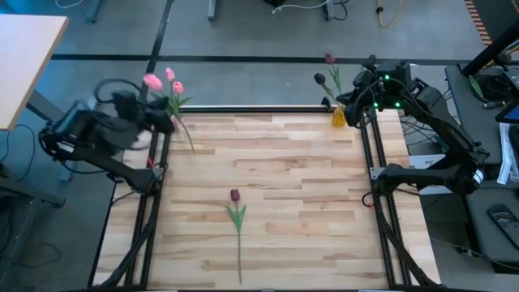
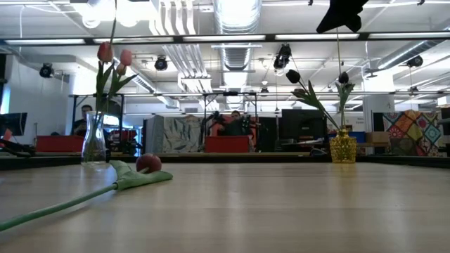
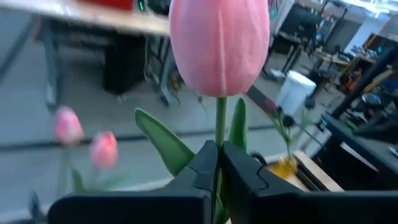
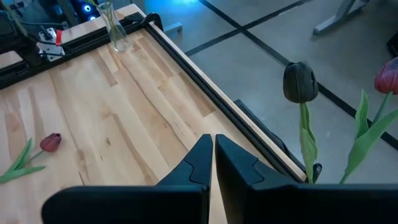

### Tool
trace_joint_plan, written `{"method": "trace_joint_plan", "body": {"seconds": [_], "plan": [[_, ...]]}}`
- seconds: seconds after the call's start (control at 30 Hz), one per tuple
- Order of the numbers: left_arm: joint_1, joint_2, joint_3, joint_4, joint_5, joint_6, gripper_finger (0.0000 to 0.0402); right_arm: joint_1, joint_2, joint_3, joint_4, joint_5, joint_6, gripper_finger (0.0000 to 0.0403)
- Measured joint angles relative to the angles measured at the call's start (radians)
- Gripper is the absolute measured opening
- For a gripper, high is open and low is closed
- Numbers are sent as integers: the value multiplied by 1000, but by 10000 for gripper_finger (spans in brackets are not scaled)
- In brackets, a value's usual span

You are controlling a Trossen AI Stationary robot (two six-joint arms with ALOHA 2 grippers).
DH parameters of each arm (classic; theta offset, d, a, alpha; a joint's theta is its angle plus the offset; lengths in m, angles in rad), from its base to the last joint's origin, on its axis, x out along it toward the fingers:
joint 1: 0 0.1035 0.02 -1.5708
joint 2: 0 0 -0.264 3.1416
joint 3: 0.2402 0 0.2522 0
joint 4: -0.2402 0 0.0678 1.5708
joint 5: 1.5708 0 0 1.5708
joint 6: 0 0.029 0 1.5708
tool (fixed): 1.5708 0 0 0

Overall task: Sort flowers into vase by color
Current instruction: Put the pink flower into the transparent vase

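Observation:
My left gripper point(image 3: 219, 148) is at the table's far left corner point(image 1: 158, 120), shut on a pink tulip point(image 3: 217, 43). Two more pink tulips point(image 3: 87, 140) stand beside it; the low view shows pink heads above a clear vase point(image 2: 93, 144). A yellow vase point(image 1: 338, 117) at the far right holds two dark tulips point(image 2: 293, 75) by their stems. My right gripper point(image 4: 213, 140) is shut and empty, above and just behind that vase point(image 1: 358, 91). One maroon tulip point(image 1: 236, 212) lies flat on the table's near middle. My left gripper pinches the pink tulip's green stem point(image 3: 220, 127) between its two fingers, a little below the head and beside the leaves. The head stands up past the fingertips. The lower stem hangs below the fingers.
Dark rails point(image 1: 259, 109) run along the table's far edge and both sides. A desk corner point(image 1: 24, 57) stands off the table's left. The wooden top point(image 1: 284, 170) between the vases is bare apart from the lying tulip.

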Motion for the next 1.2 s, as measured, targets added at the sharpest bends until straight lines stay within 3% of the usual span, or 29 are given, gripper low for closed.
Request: {"method": "trace_joint_plan", "body": {"seconds": [0.27,0.47,0.9,1.2], "plan": [[21,0,177,2,-160,290,0,0,0,0,24,0,25,13],[22,-20,203,0,-253,409,0,0,0,0,29,0,34,13],[27,-141,150,-38,-269,407,0,0,2,0,103,0,61,13],[27,-174,48,-36,-178,387,0,0,2,0,128,0,75,13]]}}
